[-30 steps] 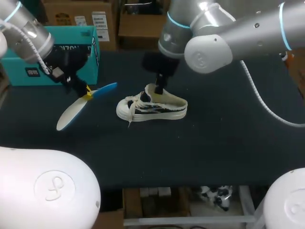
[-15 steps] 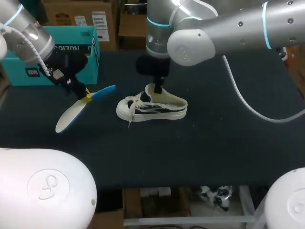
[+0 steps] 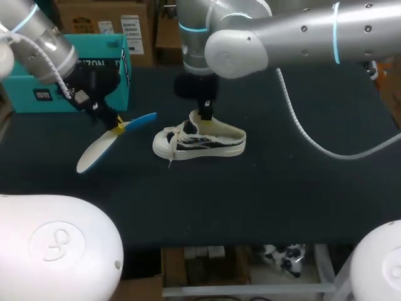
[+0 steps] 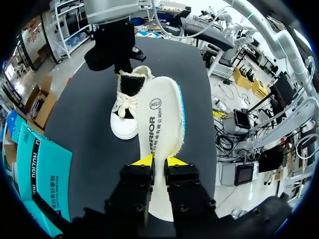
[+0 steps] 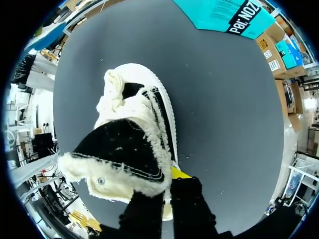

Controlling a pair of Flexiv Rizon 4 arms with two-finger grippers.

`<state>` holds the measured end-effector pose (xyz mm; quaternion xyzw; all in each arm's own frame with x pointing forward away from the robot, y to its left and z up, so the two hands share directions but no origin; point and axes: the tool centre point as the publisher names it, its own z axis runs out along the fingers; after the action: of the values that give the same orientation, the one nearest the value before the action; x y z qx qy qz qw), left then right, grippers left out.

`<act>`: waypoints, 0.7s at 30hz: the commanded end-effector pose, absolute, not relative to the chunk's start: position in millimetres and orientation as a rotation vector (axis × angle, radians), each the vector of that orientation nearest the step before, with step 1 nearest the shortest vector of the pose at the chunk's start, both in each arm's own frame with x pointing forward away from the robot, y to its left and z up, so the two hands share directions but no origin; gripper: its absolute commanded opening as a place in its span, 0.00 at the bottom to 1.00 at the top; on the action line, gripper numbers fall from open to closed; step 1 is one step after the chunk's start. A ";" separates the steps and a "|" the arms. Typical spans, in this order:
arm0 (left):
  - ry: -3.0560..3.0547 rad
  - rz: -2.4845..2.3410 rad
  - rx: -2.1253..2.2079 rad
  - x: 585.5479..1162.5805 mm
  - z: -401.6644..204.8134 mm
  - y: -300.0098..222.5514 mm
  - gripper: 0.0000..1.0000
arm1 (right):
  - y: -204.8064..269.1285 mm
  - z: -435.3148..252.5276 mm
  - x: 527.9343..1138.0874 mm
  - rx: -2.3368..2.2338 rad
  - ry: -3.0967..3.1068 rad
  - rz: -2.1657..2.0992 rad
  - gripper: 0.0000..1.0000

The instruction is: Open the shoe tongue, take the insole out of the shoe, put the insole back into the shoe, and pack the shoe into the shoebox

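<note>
A small cream and black shoe lies on its sole in the middle of the black table, toe to the left. My right gripper stands over its opening, shut on the black, fuzzy-edged tongue, which is pulled up from the shoe. One yellow fingertip shows beside the tongue. My left gripper holds the white, blue-backed insole in the air left of the shoe. In the left wrist view the gripper is shut on the insole, with the shoe ahead of it.
The teal shoebox stands at the back left of the table, behind my left arm, and also shows in the right wrist view as the shoebox. The black table stretches in front of and to the right of the shoe.
My right gripper has shut on the shoe tongue, and its arm's upper links have swung left. My left gripper with the insole has barely shifted.
</note>
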<state>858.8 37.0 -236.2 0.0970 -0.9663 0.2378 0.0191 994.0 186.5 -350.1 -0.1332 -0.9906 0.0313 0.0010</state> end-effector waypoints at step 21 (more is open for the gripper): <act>-2.862 0.833 -0.341 927.8 -219.5 -18.1 0.00 | 177.1 -308.6 933.2 -1.317 -2.758 -0.276 0.00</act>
<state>911.6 -13.8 -217.0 -0.0904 -0.9562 0.2778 0.0150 941.6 180.4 -309.4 -0.4099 -0.9092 -0.0470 0.0566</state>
